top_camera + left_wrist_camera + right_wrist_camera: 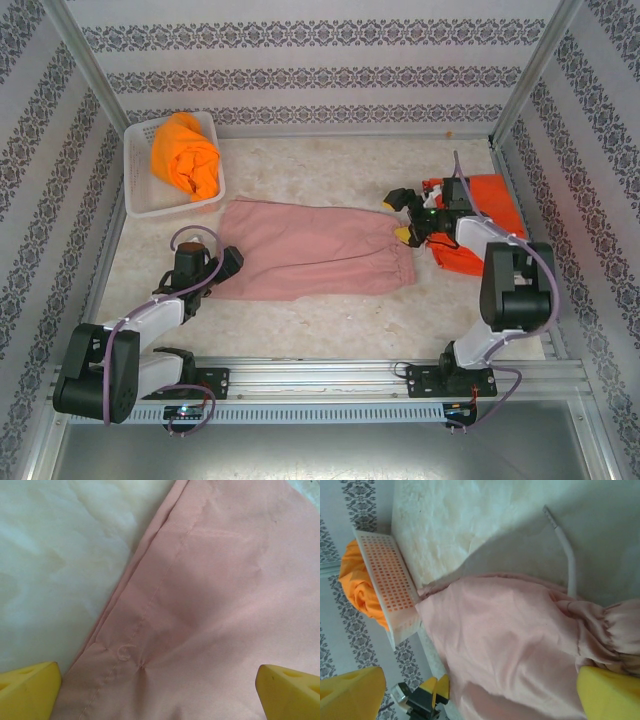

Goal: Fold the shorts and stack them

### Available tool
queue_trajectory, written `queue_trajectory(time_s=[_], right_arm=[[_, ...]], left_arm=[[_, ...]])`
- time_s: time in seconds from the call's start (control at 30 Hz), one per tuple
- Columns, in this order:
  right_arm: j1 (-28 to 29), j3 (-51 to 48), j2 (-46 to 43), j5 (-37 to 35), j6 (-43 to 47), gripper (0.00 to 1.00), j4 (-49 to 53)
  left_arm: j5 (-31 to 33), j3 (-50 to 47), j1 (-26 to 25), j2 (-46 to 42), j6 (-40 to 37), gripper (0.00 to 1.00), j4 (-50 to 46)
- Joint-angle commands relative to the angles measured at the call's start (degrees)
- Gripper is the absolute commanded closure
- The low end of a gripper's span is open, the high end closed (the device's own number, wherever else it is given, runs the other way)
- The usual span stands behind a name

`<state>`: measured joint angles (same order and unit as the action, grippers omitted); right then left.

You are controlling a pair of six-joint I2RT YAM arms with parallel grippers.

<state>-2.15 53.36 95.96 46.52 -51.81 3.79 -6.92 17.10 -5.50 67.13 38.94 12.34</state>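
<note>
Hovering left gripper (160, 692): fingers spread wide and holding nothing, above the stitched leg hem at the left end of the dusty pink shorts (310, 250).
Pink shorts: spread flat across the middle of the table (330, 320), hems to the left and gathered waist to the right.
Feel: likely light, limp and thin. The cloth will probably sag and crease when lifted and slide easily over the tabletop.
Grip advice: pinch the doubled hem seam and the elastic waist, as both are thicker than the single-layer panel.
Right gripper (395, 218): fingers well apart with nothing clamped, at the waist end of the pink shorts.
Red-orange shorts (495, 195): just right of the pink shorts' waist, partly under the right arm.
Yellow-orange shorts (185, 155): bundled in the white mesh basket (135, 185), beyond the pink shorts' left end.
</note>
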Motion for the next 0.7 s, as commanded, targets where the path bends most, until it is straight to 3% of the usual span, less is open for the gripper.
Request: queue_trajectory(time_s=[0.0,0.33,0.67], right_arm=[[-0.8,0.3,4.7,-1.5,1.6,0.02,-0.5],[-1.0,-2.4,8.5,-2.7,2.2,0.02,-2.0],[-1.1,-3.3,-12.9,-2.9,3.0,0.02,2.0]], left_arm=[[1.5,-1.5,0.5,-0.9,-0.8,0.0,-1.8],[1.2,-1.2,0.7,-4.2,-0.6,0.0,-3.8],[-0.3,9.0,0.7,-21.6,-3.1,0.0,-17.6]])
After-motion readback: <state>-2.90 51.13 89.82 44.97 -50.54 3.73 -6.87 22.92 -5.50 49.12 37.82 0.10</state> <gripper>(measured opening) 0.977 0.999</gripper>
